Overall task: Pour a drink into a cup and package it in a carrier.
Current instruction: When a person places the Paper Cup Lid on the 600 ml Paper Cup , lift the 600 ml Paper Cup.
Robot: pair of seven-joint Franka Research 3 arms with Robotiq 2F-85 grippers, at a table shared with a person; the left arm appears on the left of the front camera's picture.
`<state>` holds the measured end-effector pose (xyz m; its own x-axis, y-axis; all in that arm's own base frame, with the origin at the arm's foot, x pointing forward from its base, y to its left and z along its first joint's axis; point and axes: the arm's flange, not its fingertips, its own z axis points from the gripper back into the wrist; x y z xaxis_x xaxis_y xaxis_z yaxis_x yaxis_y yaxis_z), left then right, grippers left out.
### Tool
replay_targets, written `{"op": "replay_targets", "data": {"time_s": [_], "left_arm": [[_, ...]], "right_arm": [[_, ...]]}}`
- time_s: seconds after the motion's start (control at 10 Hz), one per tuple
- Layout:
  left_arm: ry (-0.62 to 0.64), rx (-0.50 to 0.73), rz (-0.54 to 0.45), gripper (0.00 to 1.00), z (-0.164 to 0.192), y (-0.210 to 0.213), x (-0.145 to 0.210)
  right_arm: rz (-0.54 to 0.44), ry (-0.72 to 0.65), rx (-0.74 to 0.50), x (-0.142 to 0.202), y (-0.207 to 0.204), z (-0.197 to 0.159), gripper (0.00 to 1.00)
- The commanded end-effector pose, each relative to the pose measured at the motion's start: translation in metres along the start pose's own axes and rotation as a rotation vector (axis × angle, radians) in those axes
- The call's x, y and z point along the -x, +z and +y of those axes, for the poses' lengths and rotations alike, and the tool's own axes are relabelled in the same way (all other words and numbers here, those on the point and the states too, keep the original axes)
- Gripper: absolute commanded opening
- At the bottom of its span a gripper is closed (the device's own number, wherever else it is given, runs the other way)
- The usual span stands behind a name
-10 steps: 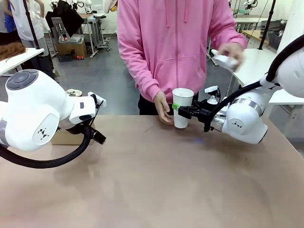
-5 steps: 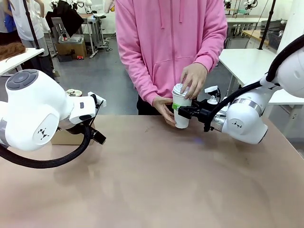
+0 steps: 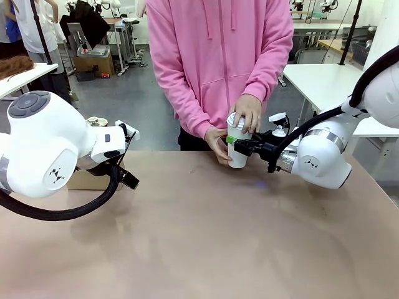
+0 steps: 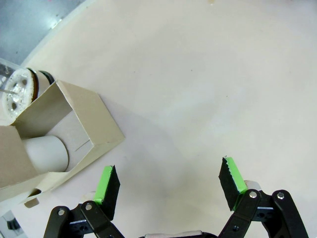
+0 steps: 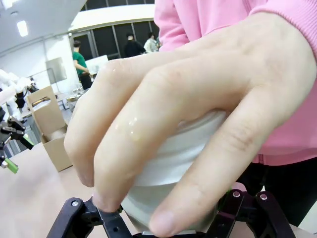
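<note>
**One cup capped in the right gripper's grasp**

Right gripper (image 3: 236, 146) clamps one white cup (image 3: 238, 159) at 12 o'clock on the surface (image 3: 199, 237). Two hands attend: upper hand (image 3: 247, 112) on its lid (image 5: 173, 153), lower hand (image 3: 216, 142) beside. Left gripper (image 4: 168, 184) is wide and empty, with one carrier (image 4: 74, 124) at its 9 o'clock holding a second cup (image 4: 47, 153).

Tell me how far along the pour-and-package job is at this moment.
Pouring looks done: a person's hand presses a lid onto the cup, which the right gripper holds. Remaining: moving it into the carrier, near the open left gripper.
</note>
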<state>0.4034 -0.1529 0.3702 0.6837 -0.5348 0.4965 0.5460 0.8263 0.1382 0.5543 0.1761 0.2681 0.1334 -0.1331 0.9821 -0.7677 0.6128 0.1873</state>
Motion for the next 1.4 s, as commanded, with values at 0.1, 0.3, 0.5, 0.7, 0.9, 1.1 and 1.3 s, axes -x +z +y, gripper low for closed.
{"op": "replay_targets", "data": {"time_s": [0.1, 0.3, 0.5, 0.7, 0.9, 1.1, 1.3], "left_arm": [[0.002, 0.002, -0.001, 1.00, 0.0006, 0.0004, 0.0003], [0.002, 0.002, -0.001, 1.00, 0.0006, 0.0004, 0.0003], [0.002, 0.002, -0.001, 1.00, 0.0006, 0.0004, 0.0003], [0.002, 0.002, -0.001, 1.00, 0.0006, 0.0004, 0.0003], [0.002, 0.002, -0.001, 1.00, 0.0006, 0.0004, 0.0003], [0.002, 0.002, -0.001, 1.00, 0.0006, 0.0004, 0.0003], [0.002, 0.002, -0.001, 1.00, 0.0006, 0.0004, 0.0003]], "right_arm": [[-0.009, -0.002, 0.011, -0.0018, -0.0035, 0.0034, 0.80], [-0.009, -0.002, 0.011, -0.0018, -0.0035, 0.0034, 0.80], [-0.009, -0.002, 0.011, -0.0018, -0.0035, 0.0034, 0.80], [-0.009, -0.002, 0.011, -0.0018, -0.0035, 0.0034, 0.80], [-0.009, -0.002, 0.011, -0.0018, -0.0035, 0.0034, 0.80], [-0.009, -0.002, 0.011, -0.0018, -0.0035, 0.0034, 0.80], [-0.009, -0.002, 0.011, -0.0018, -0.0035, 0.0034, 0.80]]}}
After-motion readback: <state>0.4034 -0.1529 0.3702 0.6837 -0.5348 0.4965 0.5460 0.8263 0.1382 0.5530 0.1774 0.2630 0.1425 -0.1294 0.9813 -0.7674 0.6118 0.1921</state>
